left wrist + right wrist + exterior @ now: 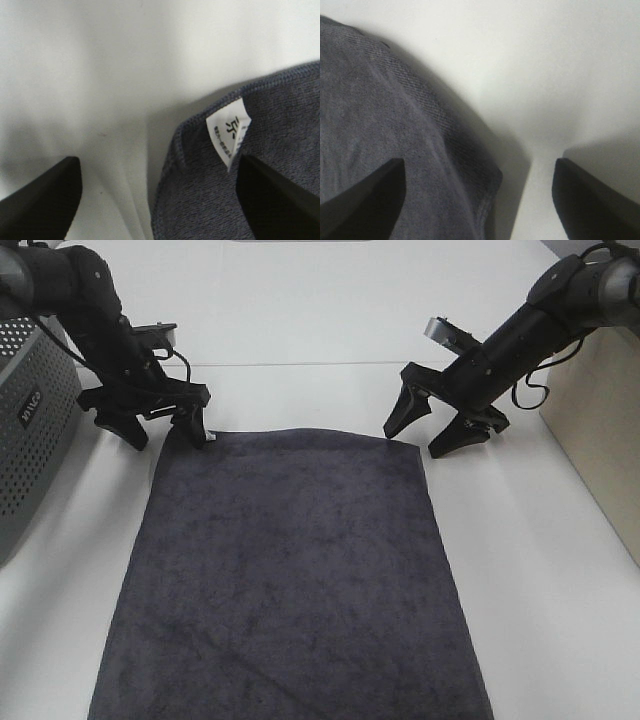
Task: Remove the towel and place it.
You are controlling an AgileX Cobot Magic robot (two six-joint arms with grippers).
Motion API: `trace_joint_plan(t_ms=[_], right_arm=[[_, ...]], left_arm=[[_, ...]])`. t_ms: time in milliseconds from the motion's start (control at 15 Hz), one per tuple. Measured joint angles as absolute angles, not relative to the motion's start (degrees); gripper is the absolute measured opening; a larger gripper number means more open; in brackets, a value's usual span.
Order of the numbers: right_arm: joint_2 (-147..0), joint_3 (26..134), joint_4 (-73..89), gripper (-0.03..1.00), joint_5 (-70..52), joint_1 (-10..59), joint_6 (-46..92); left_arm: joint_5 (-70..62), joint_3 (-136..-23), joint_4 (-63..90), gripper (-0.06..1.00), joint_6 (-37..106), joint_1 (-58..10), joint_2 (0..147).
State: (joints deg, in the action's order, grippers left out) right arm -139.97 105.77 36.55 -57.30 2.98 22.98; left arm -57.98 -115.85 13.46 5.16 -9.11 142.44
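The dark grey towel [290, 580] lies spread flat on the white table [300, 320]. Its far edge runs between my two grippers. My left gripper [165, 435] stands open over the far left corner, where a small white tag [227, 130] shows on the towel [280, 125]. One finger [280, 200] is over the cloth, the other [45, 205] over bare table. At the far right corner my right gripper [420, 440] is open too. There the towel [380, 120] bulges slightly between the fingers, with one finger [365, 200] above the cloth and the other [595, 200] above the table. Neither gripper holds anything.
A grey perforated box [30, 420] stands at the left table edge beside the left arm. A beige panel [600, 430] rises at the right behind the right arm. The towel's near end runs out of the exterior view at the bottom.
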Motion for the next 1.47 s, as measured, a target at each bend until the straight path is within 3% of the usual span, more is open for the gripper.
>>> trace_joint_plan(t_ms=[467, 800, 1000, 1133, 1333, 1400, 1467], right_arm=[[-139.8, 105.9, 34.1, 0.77, -55.4, 3.8, 21.4], [-140.3, 106.1, 33.5, 0.75, -52.5, 10.1, 21.6], [-140.5, 106.1, 33.6, 0.67, -51.5, 10.3, 21.6], [-140.7, 106.1, 32.3, 0.54, -51.3, 10.2, 21.6], [-140.8, 106.1, 29.5, 0.23, -50.5, 10.2, 21.6], [-140.9, 106.6, 28.2, 0.10, -50.5, 10.2, 21.6], [-141.2, 107.1, 27.4, 0.02, -50.7, 10.2, 21.6]], left_arm=[[-57.7, -115.9, 17.9, 0.78, 7.0, -9.1, 142.5], [-56.8, -115.9, 24.2, 0.75, 8.2, -10.4, 143.1], [-55.1, -115.9, 26.1, 0.73, 9.6, -12.1, 143.3], [-53.7, -115.9, 26.1, 0.61, 9.6, -12.7, 143.6], [-53.3, -115.9, 25.4, 0.17, 10.1, -12.7, 144.3], [-53.2, -115.9, 25.3, 0.06, 11.1, -12.7, 144.3], [-53.2, -115.9, 25.0, 0.03, 11.6, -12.7, 144.3]])
